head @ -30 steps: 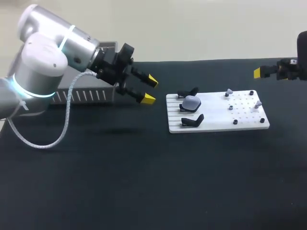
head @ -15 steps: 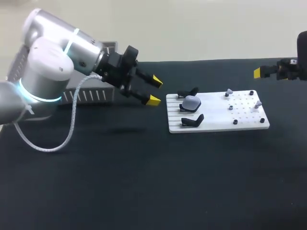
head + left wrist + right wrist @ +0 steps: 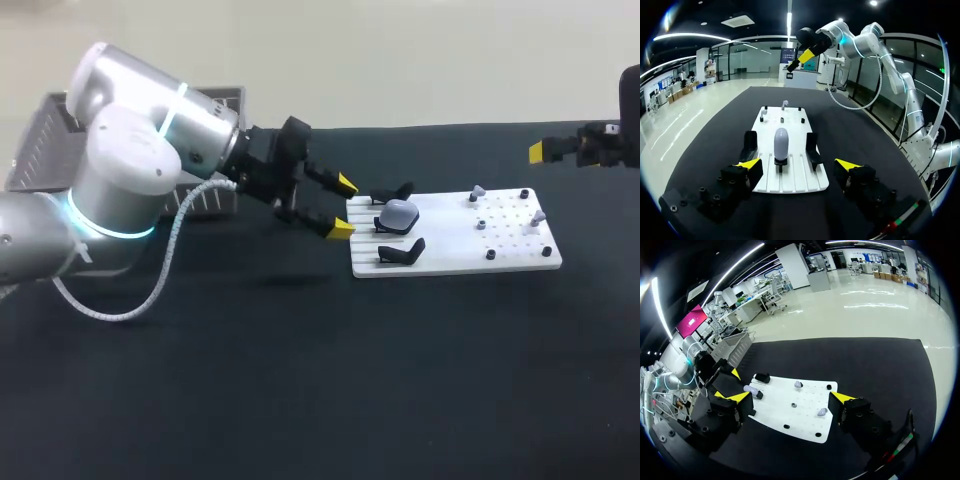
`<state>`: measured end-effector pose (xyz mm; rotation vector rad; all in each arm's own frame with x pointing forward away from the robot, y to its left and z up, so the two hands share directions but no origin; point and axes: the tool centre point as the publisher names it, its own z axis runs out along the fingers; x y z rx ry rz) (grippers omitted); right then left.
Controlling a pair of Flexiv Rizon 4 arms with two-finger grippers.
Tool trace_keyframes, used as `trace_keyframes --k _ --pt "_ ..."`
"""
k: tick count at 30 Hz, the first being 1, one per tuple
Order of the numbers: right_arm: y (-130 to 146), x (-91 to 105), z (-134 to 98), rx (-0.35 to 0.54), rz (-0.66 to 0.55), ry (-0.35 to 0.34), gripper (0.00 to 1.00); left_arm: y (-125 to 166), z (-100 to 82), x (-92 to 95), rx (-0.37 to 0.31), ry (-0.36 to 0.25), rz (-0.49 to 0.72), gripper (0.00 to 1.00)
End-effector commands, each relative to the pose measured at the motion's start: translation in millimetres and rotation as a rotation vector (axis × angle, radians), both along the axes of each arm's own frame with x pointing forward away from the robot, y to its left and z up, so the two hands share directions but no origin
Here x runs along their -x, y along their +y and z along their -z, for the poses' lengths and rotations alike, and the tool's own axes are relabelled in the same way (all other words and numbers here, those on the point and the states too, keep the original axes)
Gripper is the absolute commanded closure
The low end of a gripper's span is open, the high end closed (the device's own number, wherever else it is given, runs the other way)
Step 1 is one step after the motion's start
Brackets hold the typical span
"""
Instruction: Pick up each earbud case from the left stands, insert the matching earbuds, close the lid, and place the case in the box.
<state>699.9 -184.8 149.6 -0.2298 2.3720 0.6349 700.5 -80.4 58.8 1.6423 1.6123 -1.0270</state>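
**Left gripper at the stands**

The left gripper point(image 3: 342, 206) hangs spread wide and empty just before the white board point(image 3: 455, 258). On it, the grey earbud case point(image 3: 399, 213) sits between two black stands point(image 3: 402, 252). Farther off, the right gripper point(image 3: 791, 397) hovers open-fingered, empty.

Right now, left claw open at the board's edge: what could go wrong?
1. The case sits close between two empty stands. The left claw could strike those instead of straddling it.
2. A low finger may catch the board edge and shove it, possibly shaking the earbuds loose.
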Motion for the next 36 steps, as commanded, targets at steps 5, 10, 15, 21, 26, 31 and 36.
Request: trace_keyframes --k 5,10,15,21,26,31,36 --pt "0 0.4 0 0.001 0.0 0.0 0.0 -11 8.9 0.7 0.024 -0.016 -0.004 0.0" --pt "0 0.4 0 0.001 0.0 0.0 0.0 -15 13.6 -4.7 0.041 -0.021 -0.007 0.0" --pt "0 0.4 0 0.001 0.0 0.0 0.0 -22 14.6 -9.6 0.047 -0.031 -0.005 0.0" --pt "0 0.4 0 0.001 0.0 0.0 0.0 -31 18.0 -12.9 0.054 -0.035 -0.006 0.0" --pt "0 0.4 0 0.001 0.0 0.0 0.0 -37 20.1 -12.7 0.054 -0.033 -0.008 0.11" --pt "0 0.4 0 0.001 0.0 0.0 0.0 -40 22.4 -11.4 0.036 -0.035 -0.012 0.25" --pt "0 0.4 0 0.001 0.0 0.0 0.0 -43 22.7 -10.1 0.01 -0.043 -0.02 0.25"
